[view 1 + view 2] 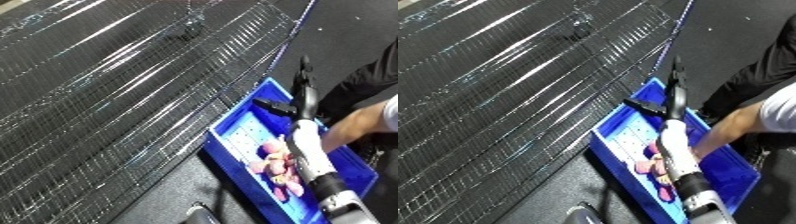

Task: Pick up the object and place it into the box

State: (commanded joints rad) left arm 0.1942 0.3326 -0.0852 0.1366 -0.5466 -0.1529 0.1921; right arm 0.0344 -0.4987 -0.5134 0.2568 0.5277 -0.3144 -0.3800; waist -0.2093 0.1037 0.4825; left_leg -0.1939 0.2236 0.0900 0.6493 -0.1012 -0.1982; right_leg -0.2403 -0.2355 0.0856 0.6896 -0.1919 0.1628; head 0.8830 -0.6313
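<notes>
1. Nearest the camera, the right forearm (313,165) comes in from the lower edge and lies lengthwise over the blue bin (242,105). That line suits a drop into the bin, not a reach to the shelf.
2. Under the forearm, pink pieces (274,161) lie heaped on the bin floor toward its near half. Nothing else that could be picked up shows, so I judge the task's object is among them and already in the bin.
3. A person's bare arm (740,125) comes in from the right and goes down into the bin behind the forearm. The forearm hides whether it touches the pink pieces.
4. Further on, the right hand (305,102) hangs over the bin's far end. Its fingers (305,75) are straight and released, pointing past the rim, the thumb stands out to the side, and the hand holds nothing. An empty, stretched hand fits a drop already made.
5. The left hand does not show.
6. Farthest, a wire shelf (133,100) with glinting rods fills the left of the view, just beside the bin's long wall. Nothing on it can be made out as an object to fetch.
</notes>
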